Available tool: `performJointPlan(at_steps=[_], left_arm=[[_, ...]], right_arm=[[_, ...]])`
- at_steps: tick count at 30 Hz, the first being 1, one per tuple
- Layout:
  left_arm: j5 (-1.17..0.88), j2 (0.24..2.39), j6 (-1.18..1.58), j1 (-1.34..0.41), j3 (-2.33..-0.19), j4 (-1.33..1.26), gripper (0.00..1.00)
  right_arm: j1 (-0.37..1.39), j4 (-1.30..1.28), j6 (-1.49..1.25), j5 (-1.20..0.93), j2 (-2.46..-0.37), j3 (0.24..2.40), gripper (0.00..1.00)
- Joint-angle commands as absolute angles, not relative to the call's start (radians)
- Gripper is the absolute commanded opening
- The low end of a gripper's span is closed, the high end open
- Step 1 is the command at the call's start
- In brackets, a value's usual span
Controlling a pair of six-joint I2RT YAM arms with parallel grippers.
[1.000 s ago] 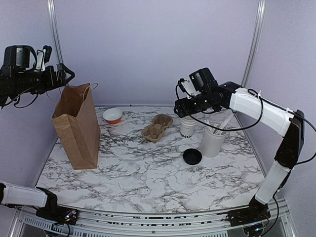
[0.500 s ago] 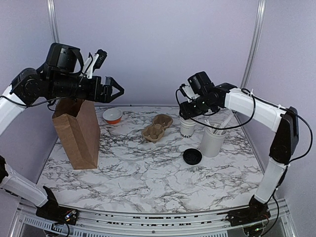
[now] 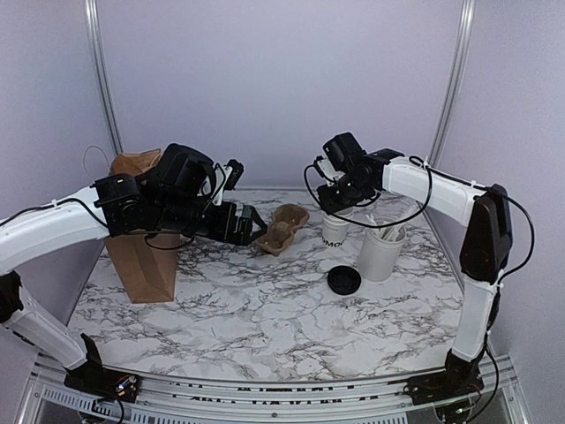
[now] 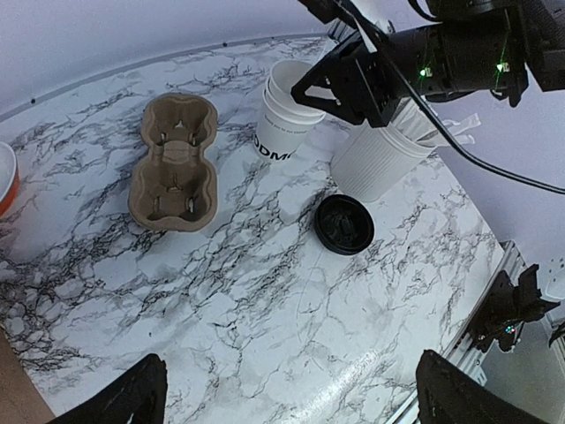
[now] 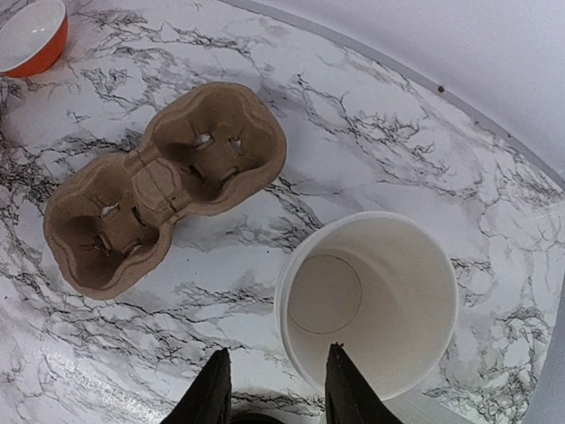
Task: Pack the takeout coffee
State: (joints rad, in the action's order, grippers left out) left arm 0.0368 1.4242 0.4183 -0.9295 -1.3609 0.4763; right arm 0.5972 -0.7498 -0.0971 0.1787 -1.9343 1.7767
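1. Reaching high over the marble table (image 3: 265,318), the left gripper (image 3: 258,226) holds nothing, and its fingers (image 4: 124,402) are spread as wide as they go.
2. The right gripper (image 5: 277,367) hangs right over the cup (image 5: 371,291). Its fingers are parted, one outside the near rim and one just inside it. I cannot tell whether either touches the paper.
3. The cup is upright and empty, nested on top of the stack (image 4: 284,124) at the far right of the table, just beside the utensil tub (image 4: 380,159).
4. The lid (image 4: 344,223) lies flat on the marble in front of the tub, apart from the cup.
5. The carrier (image 4: 177,163) lies left of the stack, with the bowl (image 5: 31,35) beyond it.
6. The bag (image 3: 141,256) stands on the left, partly hidden behind the left arm.
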Motion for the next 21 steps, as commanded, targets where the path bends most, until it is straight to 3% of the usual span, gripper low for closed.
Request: performJointPlan(at_steps=[1,21], left_arm=[[0.044,1.425,0.485,-0.936,-1.297,0.362,0.99],[0.147,1.442,0.479,-0.934,-1.213,0.361,0.99]], right_arm=[[0.591,-0.776,-0.077,0.237,-1.966,1.842,0.35],[0.584,-0.779,-0.064,0.230,-2.043,1.873,0.15]])
